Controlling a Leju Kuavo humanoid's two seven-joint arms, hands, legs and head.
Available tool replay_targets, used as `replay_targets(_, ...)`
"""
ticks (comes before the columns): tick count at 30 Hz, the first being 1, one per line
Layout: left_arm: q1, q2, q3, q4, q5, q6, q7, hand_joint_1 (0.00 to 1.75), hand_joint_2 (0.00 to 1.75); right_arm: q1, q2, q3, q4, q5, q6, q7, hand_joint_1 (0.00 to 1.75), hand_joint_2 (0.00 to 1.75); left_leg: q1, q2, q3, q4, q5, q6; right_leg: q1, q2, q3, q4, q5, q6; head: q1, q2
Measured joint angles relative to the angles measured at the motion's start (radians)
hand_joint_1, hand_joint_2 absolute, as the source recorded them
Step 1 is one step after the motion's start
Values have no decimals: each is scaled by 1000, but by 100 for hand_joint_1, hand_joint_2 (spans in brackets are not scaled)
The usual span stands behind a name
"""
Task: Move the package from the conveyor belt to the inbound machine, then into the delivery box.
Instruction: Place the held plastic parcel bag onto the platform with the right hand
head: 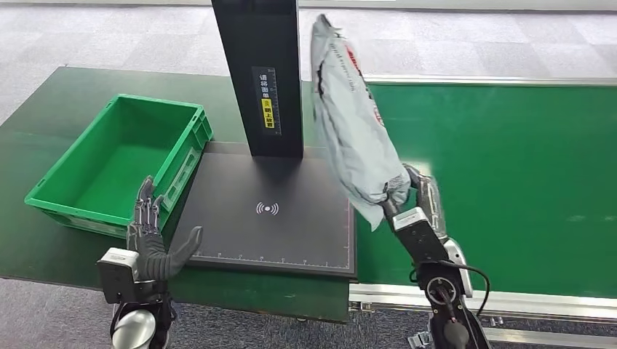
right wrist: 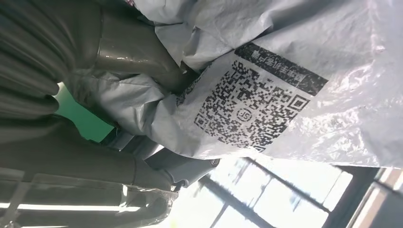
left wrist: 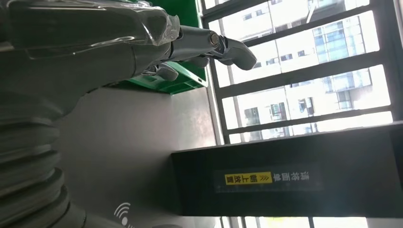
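A grey plastic mail package (head: 353,123) stands nearly upright in the air, gripped at its lower end by my right hand (head: 418,200) above the right edge of the black inbound machine's pad (head: 240,225). The right wrist view shows the package (right wrist: 266,90) close up, with a QR code label, against my right hand (right wrist: 119,52). My left hand (head: 154,234) is open, fingers up, at the pad's front left corner beside the green delivery box (head: 171,178). My left hand (left wrist: 142,42) holds nothing in the left wrist view.
The machine's black post (head: 260,76) rises from the pad's far side, just left of the package. The green conveyor belt (head: 509,174) runs along the right. The pad and box sit on a green table (head: 29,127).
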State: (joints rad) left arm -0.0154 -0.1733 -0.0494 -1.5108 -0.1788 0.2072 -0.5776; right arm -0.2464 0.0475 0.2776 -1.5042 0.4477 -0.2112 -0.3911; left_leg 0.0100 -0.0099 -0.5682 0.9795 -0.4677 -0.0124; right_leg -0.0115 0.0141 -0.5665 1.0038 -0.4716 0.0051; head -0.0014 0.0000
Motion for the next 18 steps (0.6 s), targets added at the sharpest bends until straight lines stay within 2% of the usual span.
replay_targets(7,-6,8,10,0,13,3,0,0,175,-47,27,101,51,-69,59,-7,175,175,0,0,-1,0,0,0,0,-1,-1,0,0,0,0,0)
replay_targets(18,-4,13,15,-5,21,14,2,0,175,-83,65,193,148,-92,111,2,175,175,0,-1,-1,0,0,0,0,-2,-1,0,0,0,0,0)
